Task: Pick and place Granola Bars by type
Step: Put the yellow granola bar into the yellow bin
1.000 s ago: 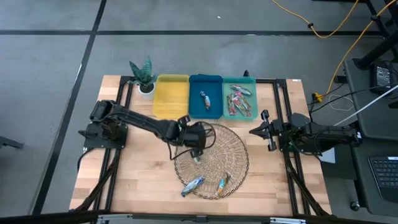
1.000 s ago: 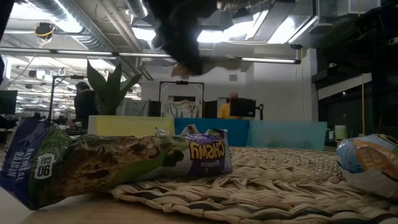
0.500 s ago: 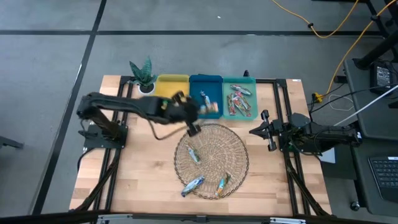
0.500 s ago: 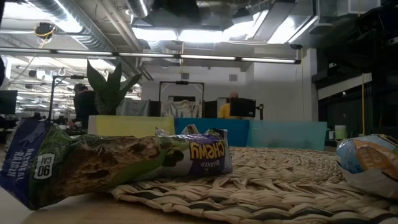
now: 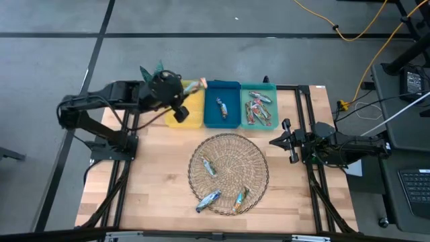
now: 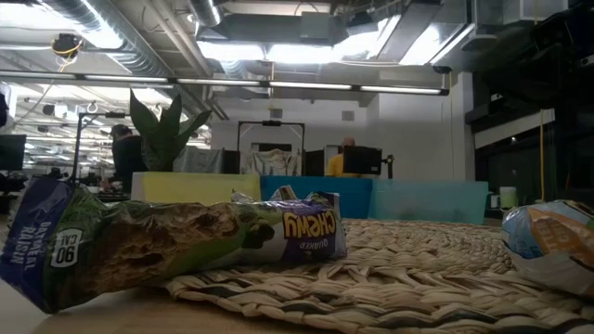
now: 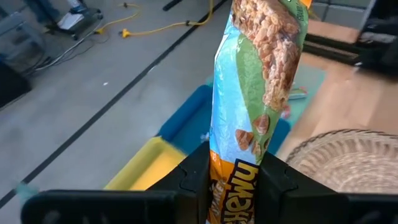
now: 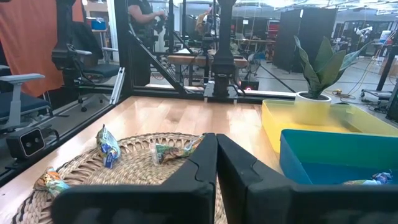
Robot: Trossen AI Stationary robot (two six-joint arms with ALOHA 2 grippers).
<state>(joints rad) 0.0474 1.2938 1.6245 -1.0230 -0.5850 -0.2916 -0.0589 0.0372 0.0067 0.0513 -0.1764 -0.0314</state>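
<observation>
Since a second ago the left arm has swung away from the wicker basket [image 5: 228, 173] and up toward the far row of bins, so that the left end effector [image 5: 190, 89] now hangs over the yellow bin [image 5: 191, 115], clamped on a granola bar [image 7: 258, 81]. The left wrist view shows the wrapper plainly, teal and green with an orange end, pinched upright between the two dark fingers [image 7: 193, 177] (its free end juts toward the blue bin in the high view). The low view, where the arm filled the upper part a second ago, now has only the right arm in it, at the upper right.

That carry means one more bar is out of the basket and probably about to be dropped; the yellow bin looks bare, so this would be the first of its type there. The blue bin [image 5: 232, 119] holds a single bar [image 5: 222, 106], and the teal bin [image 5: 272, 87] holds a cluster [image 5: 258, 109].

Three bars are left in the basket: one near its middle [image 5: 209, 168] and two at the near rim [image 5: 207, 199] [image 5: 240, 198].

The right end effector [image 5: 287, 142] waits beside the basket's right edge, its fingers pressed together and empty.
</observation>
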